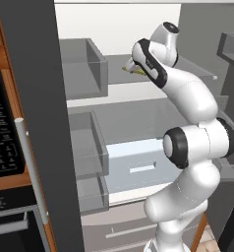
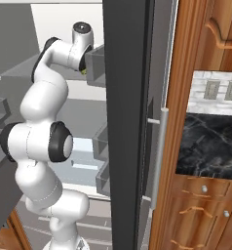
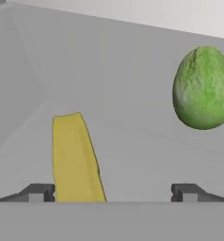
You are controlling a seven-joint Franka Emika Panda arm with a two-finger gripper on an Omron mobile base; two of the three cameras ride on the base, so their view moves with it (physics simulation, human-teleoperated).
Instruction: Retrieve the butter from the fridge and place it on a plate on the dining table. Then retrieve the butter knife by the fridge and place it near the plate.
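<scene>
A kitchen: open fridge (image 1: 138,113), black oven (image 1: 3,133), wooden cabinets (image 2: 201,205).

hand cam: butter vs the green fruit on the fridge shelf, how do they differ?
The butter is yellow, the green fruit mottled green. The butter is a flat, elongated stick; the fruit is egg-shaped. The butter sits between the open tool's fingertips, nearer one; the fruit lies farther back, off to one side. Both rest on the same grey shelf.

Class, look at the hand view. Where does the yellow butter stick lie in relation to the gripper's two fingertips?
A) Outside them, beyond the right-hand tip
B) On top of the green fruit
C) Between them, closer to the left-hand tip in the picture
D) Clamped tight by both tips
C: the butter lies between the tips of the open gripper, close beside the left-hand tip, apart from the green fruit.
</scene>
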